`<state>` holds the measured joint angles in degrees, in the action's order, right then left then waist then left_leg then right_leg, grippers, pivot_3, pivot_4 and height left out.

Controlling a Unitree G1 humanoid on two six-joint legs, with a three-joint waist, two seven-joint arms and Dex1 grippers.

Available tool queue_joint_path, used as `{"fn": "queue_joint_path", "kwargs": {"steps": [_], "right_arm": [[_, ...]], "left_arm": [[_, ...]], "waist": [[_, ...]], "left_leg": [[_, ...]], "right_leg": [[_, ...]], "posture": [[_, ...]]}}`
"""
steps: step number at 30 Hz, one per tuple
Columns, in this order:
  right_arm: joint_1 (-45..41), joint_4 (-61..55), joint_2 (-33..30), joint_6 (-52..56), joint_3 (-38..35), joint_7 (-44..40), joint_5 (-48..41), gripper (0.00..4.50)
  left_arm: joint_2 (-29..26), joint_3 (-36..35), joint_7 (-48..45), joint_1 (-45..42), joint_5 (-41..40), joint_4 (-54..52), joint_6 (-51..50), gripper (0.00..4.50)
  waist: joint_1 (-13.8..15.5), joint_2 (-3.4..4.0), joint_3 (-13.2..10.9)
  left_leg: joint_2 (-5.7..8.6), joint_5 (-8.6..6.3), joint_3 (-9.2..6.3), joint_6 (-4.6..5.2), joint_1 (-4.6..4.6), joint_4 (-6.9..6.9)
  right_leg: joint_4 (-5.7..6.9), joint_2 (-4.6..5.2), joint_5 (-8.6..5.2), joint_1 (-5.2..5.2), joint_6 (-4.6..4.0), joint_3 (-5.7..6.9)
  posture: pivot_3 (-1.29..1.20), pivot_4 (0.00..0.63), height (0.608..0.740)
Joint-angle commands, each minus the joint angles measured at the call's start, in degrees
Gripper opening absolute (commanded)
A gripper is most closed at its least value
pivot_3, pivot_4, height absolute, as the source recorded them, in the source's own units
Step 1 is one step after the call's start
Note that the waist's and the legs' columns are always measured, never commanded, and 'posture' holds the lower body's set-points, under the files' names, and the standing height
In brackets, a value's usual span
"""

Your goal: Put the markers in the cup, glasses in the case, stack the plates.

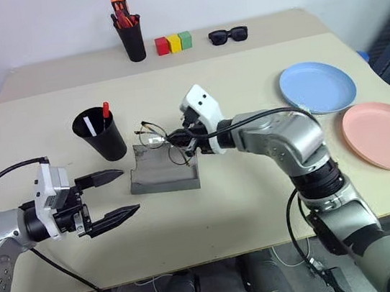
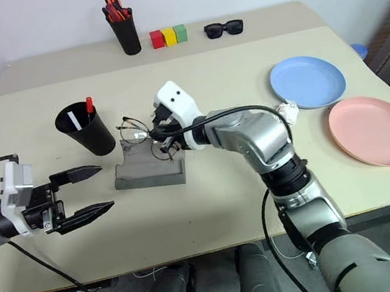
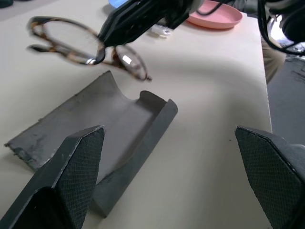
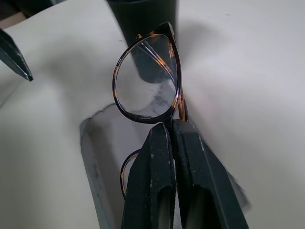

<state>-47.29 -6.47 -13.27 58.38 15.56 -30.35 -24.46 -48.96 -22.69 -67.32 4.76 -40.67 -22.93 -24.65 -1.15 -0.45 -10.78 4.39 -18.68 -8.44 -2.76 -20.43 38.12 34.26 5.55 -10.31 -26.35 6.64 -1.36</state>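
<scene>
At the near left edge of the beige table (image 1: 248,211), the left gripper (image 1: 111,196) hovers with its two black fingers spread wide, holding nothing and pointing toward the case (image 1: 163,170). The grey case lies open and flat near the middle of the table. Just above its far edge, the right gripper (image 1: 182,143) is clenched on the glasses (image 1: 156,135), pinching them at the bridge between the round lenses so that they hang in the air over the case, tilted. Just left of the case stands the cup (image 1: 100,135), upright, with the two markers (image 1: 105,110) already inside, one red, one white. On the right side lie the plates, side by side and unstacked: the pink plate (image 1: 385,135) nearer, the blue plate (image 1: 317,86) behind it. Along the far edge stand a pen holder (image 1: 131,35) of orange-capped pens, three coloured blocks (image 1: 173,43), and black sunglasses (image 1: 228,35).
</scene>
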Motion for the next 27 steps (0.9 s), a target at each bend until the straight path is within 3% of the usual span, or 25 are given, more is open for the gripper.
{"fn": "queue_joint_path", "kwargs": {"steps": [1, 6, 18, 25, 27], "right_arm": [[1.52, 1.04, 1.39, -3.94, 1.89, 0.04, 2.21, 0.01], [5.02, 1.76, 1.50, -7.41, 5.51, -1.04, 5.37, 0.01], [5.07, -4.87, -7.11, -5.30, 11.11, -10.32, 6.83, 0.01], [4.98, -3.88, -4.47, -4.77, 11.01, -9.16, 7.56, 0.01], [5.03, -3.90, -3.71, -4.56, 10.68, -8.73, 7.70, 0.65]], "left_arm": [[-0.17, -1.80, 0.82, 0.59, -1.25, -2.31, 0.09, 4.50], [-0.29, -1.70, 1.07, 0.96, -0.81, -2.53, 0.70, 4.50], [-0.15, 0.46, 0.76, -1.47, 0.16, -0.97, 1.67, 4.50], [-0.11, 1.01, 1.01, -1.83, 0.26, -0.90, 1.85, 4.50], [-0.20, 1.10, 1.07, -1.77, 0.45, -0.97, 2.03, 4.50]], "waist": [[0.01, 0.00, 0.00], [-0.01, -0.01, 0.00], [0.03, -0.01, 0.01], [-0.01, -0.01, 0.01], [-0.01, -0.01, 0.01]], "left_leg": [[0.00, 0.00, 0.04, 0.01, 0.00, -0.01], [0.00, -0.05, 0.10, 0.09, 0.03, -0.01], [-0.03, -0.11, 0.13, 0.19, 0.06, 0.00], [-0.06, -0.11, 0.13, 0.19, 0.06, -0.01], [-0.08, -0.10, 0.13, 0.19, 0.06, -0.01]], "right_leg": [[0.00, 0.00, 0.01, -0.01, -0.02, 0.00], [0.01, -0.02, 0.04, -0.01, -0.04, 0.00], [0.02, -0.08, 0.07, 0.00, -0.09, 0.00], [0.02, -0.11, 0.08, -0.01, -0.10, -0.01], [0.02, -0.12, 0.08, -0.02, -0.11, -0.01]], "posture": [[0.00, 0.150, 0.740], [0.00, 0.150, 0.740], [0.00, 0.150, 0.740], [0.00, 0.150, 0.740], [0.00, 0.150, 0.740]]}}
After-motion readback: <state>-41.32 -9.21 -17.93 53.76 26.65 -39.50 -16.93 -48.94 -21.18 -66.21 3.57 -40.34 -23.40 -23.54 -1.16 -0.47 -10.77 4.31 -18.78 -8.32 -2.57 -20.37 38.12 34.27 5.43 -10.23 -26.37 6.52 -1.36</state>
